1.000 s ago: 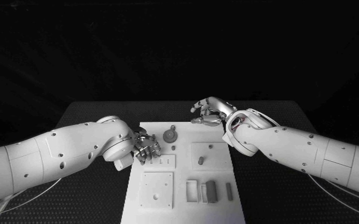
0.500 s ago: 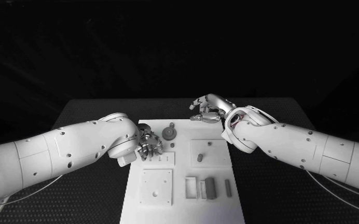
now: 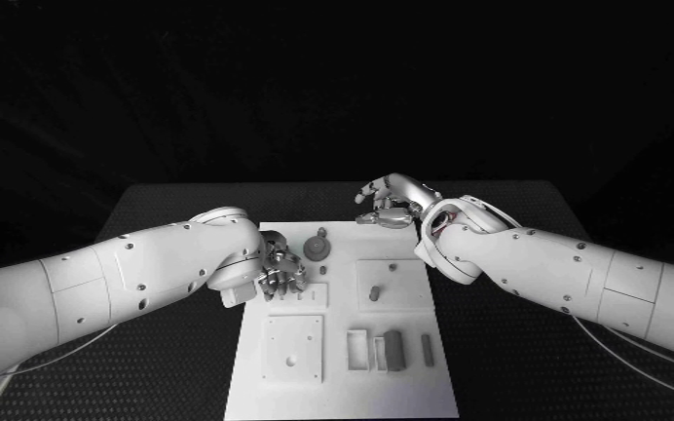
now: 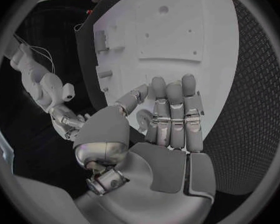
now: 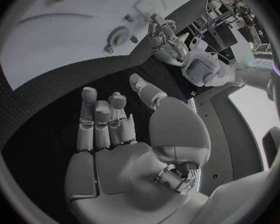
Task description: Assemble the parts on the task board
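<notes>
The white task board (image 3: 422, 392) lies lengthwise on the black table. On its far end sits a grey round part (image 3: 320, 248), and a short peg (image 3: 375, 293) stands in a square recess. My left hand (image 3: 279, 273) is at the board's left edge with its fingers pointing down onto a small plate; in the left wrist view my left hand (image 4: 171, 119) has bent fingers over the board (image 4: 177, 30) and holds nothing. My right hand (image 3: 390, 202) hovers just past the board's far edge, over the black mat, with my right hand (image 5: 109, 129) half curled and bare.
Several grey bars (image 3: 394, 351) lie in a row at the near right of the board, beside a square plate (image 3: 295, 348) with holes. Black textured mat (image 3: 520, 343) surrounds the board on all sides.
My right hand has stayed in place at the board's far edge. My left hand stays at the left edge, its arm pushed a little further in.
</notes>
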`<action>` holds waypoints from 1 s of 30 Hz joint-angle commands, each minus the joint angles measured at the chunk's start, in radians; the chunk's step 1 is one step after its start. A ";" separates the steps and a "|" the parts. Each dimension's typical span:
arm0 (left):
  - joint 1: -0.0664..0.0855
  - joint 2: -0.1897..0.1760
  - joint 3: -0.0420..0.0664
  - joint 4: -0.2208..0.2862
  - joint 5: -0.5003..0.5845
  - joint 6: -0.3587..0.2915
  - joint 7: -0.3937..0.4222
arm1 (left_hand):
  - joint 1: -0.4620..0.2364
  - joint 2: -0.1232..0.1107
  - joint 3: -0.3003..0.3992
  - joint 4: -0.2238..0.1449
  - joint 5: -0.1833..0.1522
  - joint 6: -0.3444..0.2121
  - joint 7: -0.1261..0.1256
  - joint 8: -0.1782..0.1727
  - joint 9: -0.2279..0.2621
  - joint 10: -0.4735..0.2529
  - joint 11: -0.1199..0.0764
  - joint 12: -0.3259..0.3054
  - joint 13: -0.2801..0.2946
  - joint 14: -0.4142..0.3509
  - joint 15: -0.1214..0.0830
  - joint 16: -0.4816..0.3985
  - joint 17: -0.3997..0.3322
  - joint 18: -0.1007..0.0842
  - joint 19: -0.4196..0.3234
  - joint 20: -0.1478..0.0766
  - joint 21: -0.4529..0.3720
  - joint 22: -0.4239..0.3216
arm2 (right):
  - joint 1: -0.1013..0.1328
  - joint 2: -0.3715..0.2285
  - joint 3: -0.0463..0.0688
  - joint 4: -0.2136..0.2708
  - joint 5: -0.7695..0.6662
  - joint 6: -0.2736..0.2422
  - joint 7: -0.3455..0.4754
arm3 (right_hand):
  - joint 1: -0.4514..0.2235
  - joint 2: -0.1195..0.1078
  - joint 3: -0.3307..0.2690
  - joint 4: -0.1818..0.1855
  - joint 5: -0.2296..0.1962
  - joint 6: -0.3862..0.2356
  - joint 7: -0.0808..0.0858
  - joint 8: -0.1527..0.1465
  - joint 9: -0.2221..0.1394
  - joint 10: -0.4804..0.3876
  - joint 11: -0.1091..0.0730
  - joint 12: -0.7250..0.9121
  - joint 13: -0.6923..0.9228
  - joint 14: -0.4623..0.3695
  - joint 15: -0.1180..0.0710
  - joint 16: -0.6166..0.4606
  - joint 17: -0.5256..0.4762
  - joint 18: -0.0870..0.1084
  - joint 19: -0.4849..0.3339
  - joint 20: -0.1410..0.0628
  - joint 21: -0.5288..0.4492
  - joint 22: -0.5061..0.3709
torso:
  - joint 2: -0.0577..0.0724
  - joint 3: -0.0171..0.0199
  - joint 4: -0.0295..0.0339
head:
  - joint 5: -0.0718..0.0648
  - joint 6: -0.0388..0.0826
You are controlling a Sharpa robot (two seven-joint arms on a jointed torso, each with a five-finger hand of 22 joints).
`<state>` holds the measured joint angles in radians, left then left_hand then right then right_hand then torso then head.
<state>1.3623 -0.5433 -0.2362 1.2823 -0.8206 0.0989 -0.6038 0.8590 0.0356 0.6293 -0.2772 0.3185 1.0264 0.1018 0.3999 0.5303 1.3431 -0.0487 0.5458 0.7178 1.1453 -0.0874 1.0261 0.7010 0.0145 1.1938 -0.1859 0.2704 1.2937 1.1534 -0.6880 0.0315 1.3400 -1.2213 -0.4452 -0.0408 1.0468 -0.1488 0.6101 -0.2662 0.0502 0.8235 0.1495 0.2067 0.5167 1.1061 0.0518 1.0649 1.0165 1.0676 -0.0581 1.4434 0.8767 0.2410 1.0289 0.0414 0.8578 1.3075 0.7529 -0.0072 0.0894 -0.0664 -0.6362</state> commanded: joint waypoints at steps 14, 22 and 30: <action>-0.012 0.016 0.001 -0.016 -0.062 0.060 -0.007 | -0.010 0.006 -0.002 0.008 -0.016 0.066 -0.054 0.055 0.095 -0.004 -0.008 0.019 -0.002 -0.009 -0.006 0.024 -0.017 -0.007 0.006 -0.003 0.004 0.009 | 0.000 0.003 0.001 -0.004 0.001 0.014 -0.001 | 0.000 0.006 -0.002 -0.004 -0.001 -0.011 0.017 0.002 0.001 -0.009 0.000 0.003 -0.003 -0.001 0.003 0.002 -0.002 0.021 -0.008 -0.002 0.001 0.013 | 0.000 -0.0005 -0.0005 | -0.004 -0.001; -0.016 0.014 0.001 -0.023 -0.084 0.062 -0.008 | -0.012 0.007 -0.003 0.011 -0.018 0.068 -0.055 0.056 0.095 -0.005 -0.009 0.024 -0.003 -0.011 -0.006 0.031 -0.022 -0.007 0.007 -0.004 0.004 0.012 | 0.000 0.003 0.001 -0.007 0.001 0.014 -0.001 | -0.001 0.007 -0.002 -0.005 -0.001 -0.011 0.017 0.002 0.001 -0.009 0.000 0.004 -0.003 -0.002 0.003 0.002 -0.002 0.021 -0.008 -0.002 0.001 0.013 | -0.001 0.0002 -0.0004 | -0.006 -0.003; -0.020 0.019 0.001 -0.024 -0.084 0.064 -0.006 | -0.013 0.007 -0.003 0.012 -0.019 0.069 -0.055 0.056 0.094 -0.006 -0.009 0.028 -0.004 -0.012 -0.006 0.036 -0.027 -0.007 0.007 -0.004 0.004 0.014 | 0.000 0.004 0.001 -0.007 0.003 0.014 0.000 | -0.001 0.007 -0.002 -0.005 -0.001 -0.011 0.017 0.002 0.001 -0.009 0.000 0.004 -0.003 -0.002 0.003 0.002 -0.002 0.021 -0.009 -0.001 0.001 0.013 | -0.001 0.0006 0.0004 | -0.005 -0.003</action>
<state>1.3458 -0.5272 -0.2340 1.2590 -0.8914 0.1445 -0.6102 0.8454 0.0299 0.6267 -0.2692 0.3048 1.0269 0.1023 0.4559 0.5367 1.3415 -0.0500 0.5692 0.7155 1.1379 -0.0946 1.0564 0.6757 0.0144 1.1974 -0.1892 0.2703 1.3063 1.1534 -0.6856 0.0315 1.3329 -1.2196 -0.4415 -0.0437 1.0468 -0.1488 0.6101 -0.2662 0.0502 0.8221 0.1501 0.2067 0.5165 1.1062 0.0518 1.0649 1.0144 1.0660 -0.0564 1.4434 0.8759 0.2545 1.0287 0.0417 0.8578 1.3074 0.7522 -0.0066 0.0895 -0.0718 -0.6402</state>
